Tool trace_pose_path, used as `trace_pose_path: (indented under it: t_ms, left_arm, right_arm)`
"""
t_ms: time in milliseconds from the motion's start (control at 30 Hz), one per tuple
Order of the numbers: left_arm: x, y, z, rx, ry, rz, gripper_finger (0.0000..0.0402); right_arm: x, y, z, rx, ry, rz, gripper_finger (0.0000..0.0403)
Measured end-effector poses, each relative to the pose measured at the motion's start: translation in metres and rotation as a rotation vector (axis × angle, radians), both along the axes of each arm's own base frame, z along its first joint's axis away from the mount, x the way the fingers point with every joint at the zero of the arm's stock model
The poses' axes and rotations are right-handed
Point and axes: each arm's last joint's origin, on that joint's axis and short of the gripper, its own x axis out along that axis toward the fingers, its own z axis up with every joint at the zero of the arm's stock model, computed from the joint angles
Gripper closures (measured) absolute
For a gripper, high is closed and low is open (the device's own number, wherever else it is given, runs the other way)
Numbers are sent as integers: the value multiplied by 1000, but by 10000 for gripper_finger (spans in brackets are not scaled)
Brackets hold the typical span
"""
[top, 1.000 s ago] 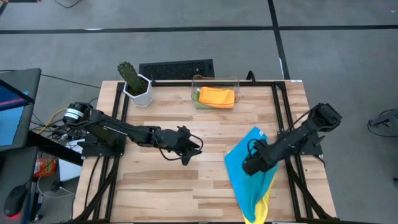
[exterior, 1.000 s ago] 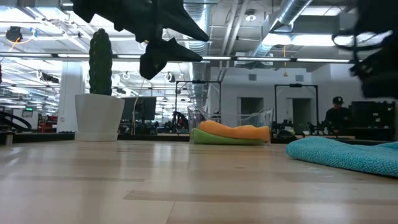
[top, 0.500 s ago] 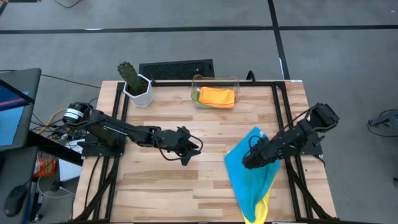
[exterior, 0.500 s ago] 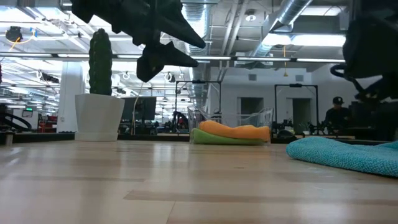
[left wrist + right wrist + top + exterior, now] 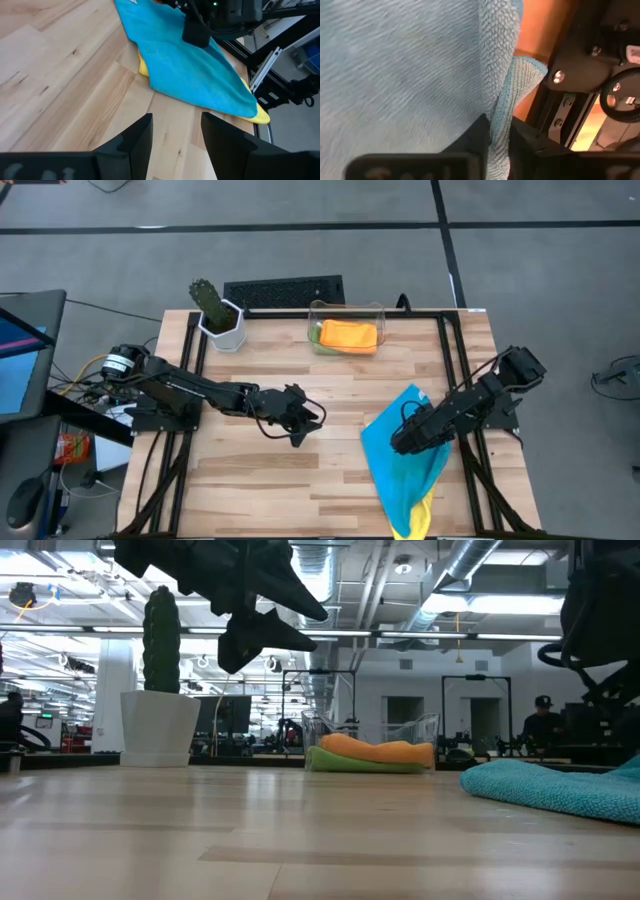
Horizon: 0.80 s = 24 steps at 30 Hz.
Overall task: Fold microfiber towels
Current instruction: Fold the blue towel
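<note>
A blue towel (image 5: 408, 465) lies spread at the table's near right, on top of a yellow towel (image 5: 418, 520) whose corner sticks out at the near edge. My right gripper (image 5: 398, 444) stands on the blue towel, shut on a ridge of it. An orange towel (image 5: 350, 335) lies folded on a green towel (image 5: 345, 762) in the clear bin (image 5: 378, 310) at the far middle. My left gripper (image 5: 306, 422) hovers open above the table's middle, touching nothing; its own view looks toward the blue towel (image 5: 190, 65). My right gripper pinches a raised fold of the blue towel (image 5: 501, 117) between its two fingers, close beside a hemmed edge (image 5: 527, 67). The fingers (image 5: 479, 137) come slanting down from the table's right. The rest of the towel lies flat on the yellow towel and the table.
A potted cactus (image 5: 214, 312) stands at the far left and a black keyboard (image 5: 283, 290) lies beyond the far edge. Black frame rails (image 5: 452, 370) run along the table's left and right sides. Bare wood (image 5: 270, 480) lies between the left gripper and the near edge.
My right gripper has sunk and tipped farther down onto the blue towel, and its fingers have come together on the cloth. The towel stays spread where it was. My left gripper has kept still.
</note>
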Motion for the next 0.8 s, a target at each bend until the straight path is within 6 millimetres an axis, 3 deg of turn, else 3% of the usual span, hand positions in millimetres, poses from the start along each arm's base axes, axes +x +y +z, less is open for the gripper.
trace_pose_path:
  t_ms: [300,500,667,800]
  left_arm:
    - [0,0,0,12,-2,-7,240]
    - [0,0,0,20,-7,-11,240]
    - [0,-1,1,10,-10,-25,240]
    - [0,-2,1,-9,-8,-54,240]
  right_arm:
    - [15,17,23,53,-139,73,391]
    - [51,34,57,36,-506,123,379]
    - [88,58,91,68,-949,237,386]
    - [99,82,107,133,-1224,377,377]
